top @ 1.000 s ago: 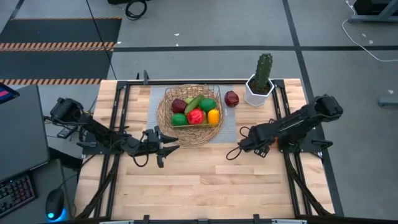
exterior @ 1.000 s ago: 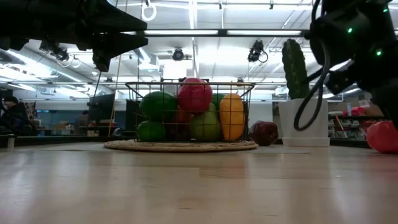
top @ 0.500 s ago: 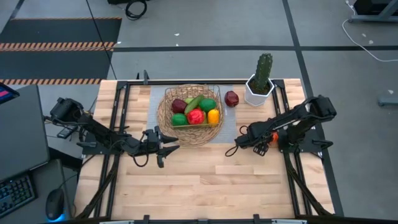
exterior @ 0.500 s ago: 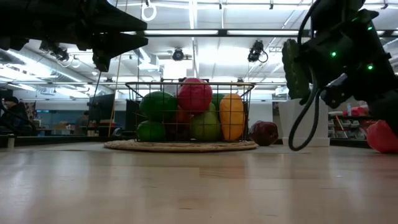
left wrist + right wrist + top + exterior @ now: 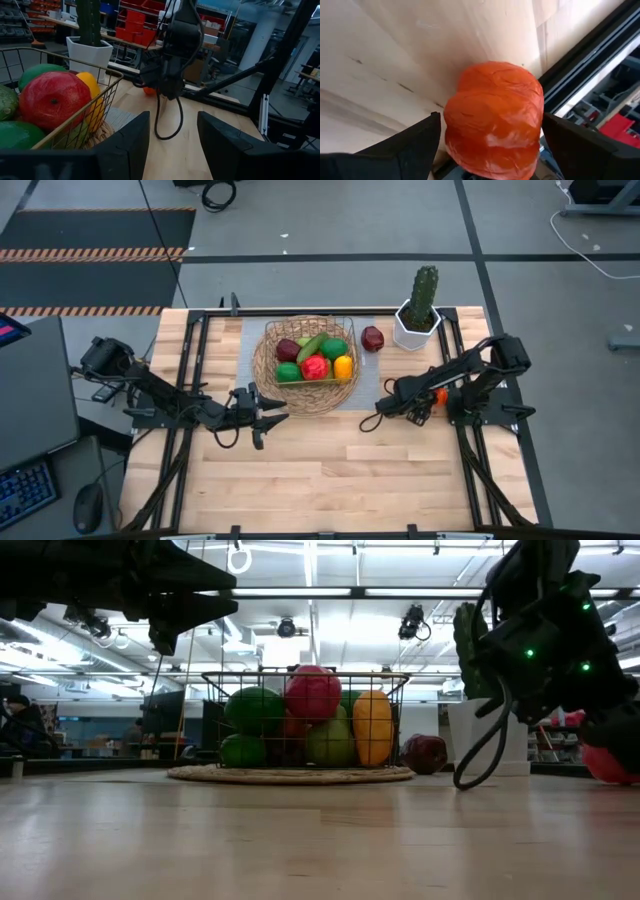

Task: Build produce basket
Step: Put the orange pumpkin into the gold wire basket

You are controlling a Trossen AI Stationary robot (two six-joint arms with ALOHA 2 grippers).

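Left gripper: the left gripper (image 5: 268, 418) hovered over the table (image 5: 330, 470) just beside the basket's near-left rim, fingers parted and holding nothing.
Basket: one wire basket (image 5: 268, 375) sat at the middle of the table's far edge.
Produce, counted: the high view showed seven pieces inside, among them a red fruit (image 5: 315, 367) and a yellow pepper (image 5: 343, 366); one dark red piece (image 5: 372, 338) lay on the table between basket and cactus pot (image 5: 415, 328).
Right gripper: the right gripper (image 5: 424, 406) was low near the table's right edge, fingers spread either side of an orange piece (image 5: 495, 117), not clamped on it.
View differences: only the right wrist view showed the orange piece whole, close to the black frame rail (image 5: 590, 55); from above it was a small orange spot (image 5: 440, 394) beside the arm. The low view showed the basket's wire cage (image 5: 305, 720) side on.
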